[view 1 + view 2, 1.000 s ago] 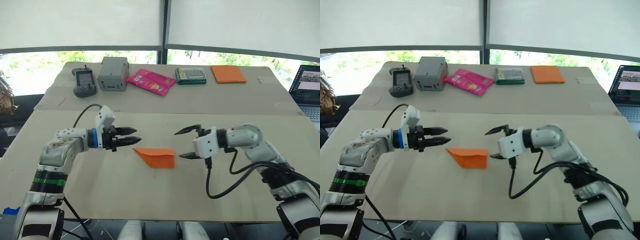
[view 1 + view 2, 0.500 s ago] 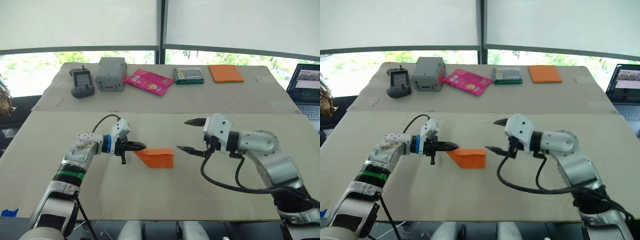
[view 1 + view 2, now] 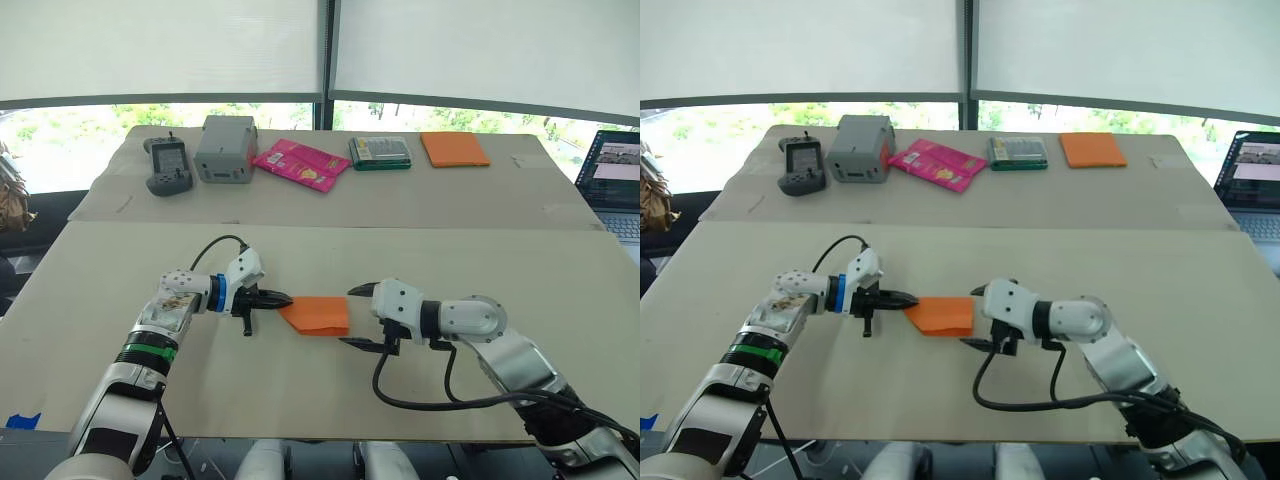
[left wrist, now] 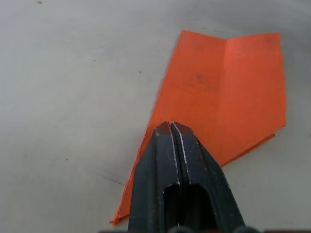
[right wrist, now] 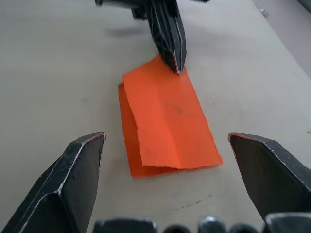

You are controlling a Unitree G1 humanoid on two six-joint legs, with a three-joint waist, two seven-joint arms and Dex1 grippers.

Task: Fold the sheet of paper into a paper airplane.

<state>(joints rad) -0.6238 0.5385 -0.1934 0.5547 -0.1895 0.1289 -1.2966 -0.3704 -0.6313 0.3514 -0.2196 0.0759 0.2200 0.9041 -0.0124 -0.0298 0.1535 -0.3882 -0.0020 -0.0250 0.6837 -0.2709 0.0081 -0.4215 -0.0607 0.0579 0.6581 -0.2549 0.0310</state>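
Note:
The sheet of paper [image 3: 318,314] lies flat on the near table, bright orange and folded into a pointed shape with a centre crease [image 4: 223,92]. Its point faces my left arm. My left gripper [image 3: 280,298] is shut, and its tip rests on that pointed end [image 5: 176,65]; the paper is not between the fingers. My right gripper [image 3: 356,317] is wide open just off the paper's blunt right edge. One finger is on the far side and one on the near side [image 5: 166,138], and neither touches the paper.
On the far table stand a handheld controller [image 3: 167,166], a grey box [image 3: 226,147], a pink packet [image 3: 301,163], a green box [image 3: 381,152] and a thicker orange pad [image 3: 455,148]. A laptop [image 3: 615,175] sits at the right edge.
My left gripper has shut and moved right onto the paper's point. My right gripper has come down and left, closing in on the paper's right edge, still open.

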